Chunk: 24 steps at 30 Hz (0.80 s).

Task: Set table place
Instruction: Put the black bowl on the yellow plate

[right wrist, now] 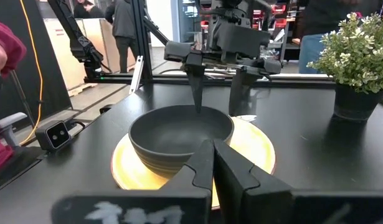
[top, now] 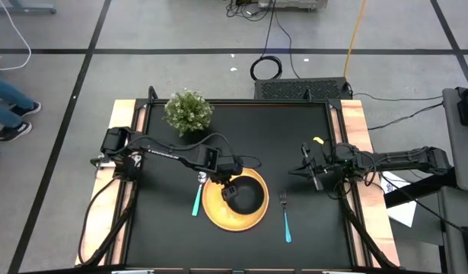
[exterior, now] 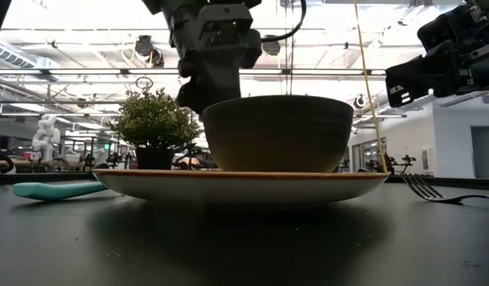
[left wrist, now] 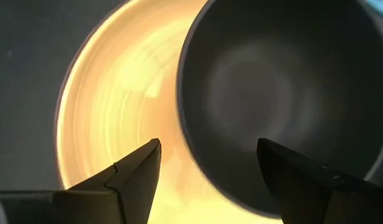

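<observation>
A black bowl [top: 250, 193] stands on a round yellow plate [top: 218, 211] near the table's front middle. A teal-handled spoon [top: 197, 199] lies left of the plate and a teal-handled fork [top: 286, 221] lies right of it. My left gripper [top: 228, 188] is open above the bowl's left rim [left wrist: 186, 149], pointing down. One finger [left wrist: 138, 171] is over the plate outside the bowl, the other [left wrist: 291, 171] over the bowl's inside. I see no touch. My right gripper [right wrist: 213, 148] is shut and empty, right of the fork [top: 304, 172].
A bushy green potted plant [top: 188, 111] stands at the table's far left. A small yellow bit [top: 318, 141] lies at the far right. Bare black table top [top: 165, 236] lies in front of the plate. People stand in the room beyond the table.
</observation>
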Each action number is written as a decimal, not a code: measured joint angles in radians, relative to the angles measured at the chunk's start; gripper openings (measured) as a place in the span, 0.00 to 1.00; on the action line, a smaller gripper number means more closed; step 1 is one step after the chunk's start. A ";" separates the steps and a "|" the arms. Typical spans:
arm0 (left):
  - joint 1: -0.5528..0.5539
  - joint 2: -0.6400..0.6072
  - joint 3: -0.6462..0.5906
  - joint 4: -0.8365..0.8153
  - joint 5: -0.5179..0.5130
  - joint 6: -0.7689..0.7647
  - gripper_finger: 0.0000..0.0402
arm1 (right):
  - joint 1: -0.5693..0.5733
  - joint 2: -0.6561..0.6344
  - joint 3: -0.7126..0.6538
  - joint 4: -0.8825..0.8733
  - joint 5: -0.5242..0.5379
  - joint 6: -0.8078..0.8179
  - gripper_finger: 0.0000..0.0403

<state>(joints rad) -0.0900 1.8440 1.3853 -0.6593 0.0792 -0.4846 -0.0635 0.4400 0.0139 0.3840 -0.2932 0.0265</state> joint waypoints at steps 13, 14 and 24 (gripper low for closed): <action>0.000 0.055 -0.002 0.052 -0.006 0.005 0.67 | 0.000 0.000 0.000 0.002 0.000 0.015 0.00; 0.000 0.061 -0.002 0.055 -0.008 0.006 0.67 | 0.000 0.002 0.000 0.002 0.000 0.015 0.00; 0.000 0.066 0.000 0.067 -0.033 0.033 0.67 | 0.000 0.004 0.000 0.001 0.003 0.015 0.00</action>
<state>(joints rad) -0.0902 1.9099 1.3849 -0.5925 0.0463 -0.4520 -0.0635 0.4438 0.0139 0.3851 -0.2907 0.0414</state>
